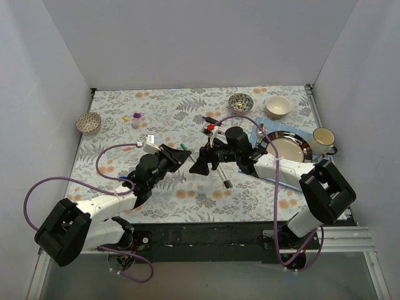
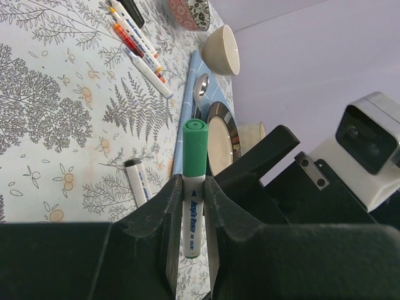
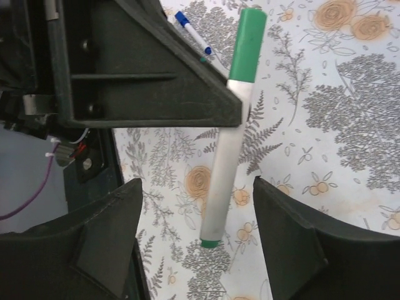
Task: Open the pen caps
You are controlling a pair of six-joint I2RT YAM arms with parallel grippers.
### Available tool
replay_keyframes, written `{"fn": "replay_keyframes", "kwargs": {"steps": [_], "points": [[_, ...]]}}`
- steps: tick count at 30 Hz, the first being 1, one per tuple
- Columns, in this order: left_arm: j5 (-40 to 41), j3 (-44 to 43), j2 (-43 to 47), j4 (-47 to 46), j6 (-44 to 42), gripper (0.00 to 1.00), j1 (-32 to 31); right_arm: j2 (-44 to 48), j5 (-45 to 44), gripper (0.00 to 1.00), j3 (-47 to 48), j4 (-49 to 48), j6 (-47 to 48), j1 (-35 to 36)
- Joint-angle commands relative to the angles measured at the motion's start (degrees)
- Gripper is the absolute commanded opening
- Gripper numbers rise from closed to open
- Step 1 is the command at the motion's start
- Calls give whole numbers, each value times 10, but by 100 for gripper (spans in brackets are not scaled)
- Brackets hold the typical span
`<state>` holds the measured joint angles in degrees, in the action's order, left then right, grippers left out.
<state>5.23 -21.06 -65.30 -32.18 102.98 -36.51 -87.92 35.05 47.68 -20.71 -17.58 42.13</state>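
My left gripper is shut on the white barrel of a green-capped pen, held above the table. Its green pen cap sticks out beyond the fingertips and is on the pen. My right gripper is open. In the right wrist view its fingers stand on either side of the pen's tail end without touching it, and the green cap lies farther off. From above, the two grippers face each other at mid-table. Loose purple and yellow caps lie at the back left.
Several more pens lie behind the grippers, and a black-capped one lies in front. A metal plate on a blue mat, a cup and a cream bowl stand at the right. Patterned bowls sit further back.
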Motion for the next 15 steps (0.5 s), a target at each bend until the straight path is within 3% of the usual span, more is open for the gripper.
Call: {"fn": "replay_keyframes", "kwargs": {"steps": [1,2,5,6,8,10,11,12,13,15], "points": [[17,-15,7,-16,1,0,-6,-10,-24,74,30,-9,8,-1],[15,-15,4,-17,1,0,-7,-12,-24,70,32,-10,4,-1],[8,-13,1,-25,2,0,-8,-20,-13,47,35,-17,2,0],[7,-13,0,-27,3,0,-8,-26,-1,28,36,-21,3,0],[-3,-7,3,-41,1,0,-8,-30,12,4,36,-30,4,-1],[-15,-1,10,-56,-14,0,-8,-30,23,1,36,-29,21,-1],[-22,-2,21,-56,-23,6,-7,-27,28,1,36,-26,30,-1],[-22,-4,27,-51,-38,35,-6,-20,42,1,30,-27,46,-3],[-16,-4,37,-33,-40,53,-4,-15,48,1,25,-31,51,-4],[-1,2,55,-20,-42,68,0,-2,72,1,16,-38,63,-6]]}}
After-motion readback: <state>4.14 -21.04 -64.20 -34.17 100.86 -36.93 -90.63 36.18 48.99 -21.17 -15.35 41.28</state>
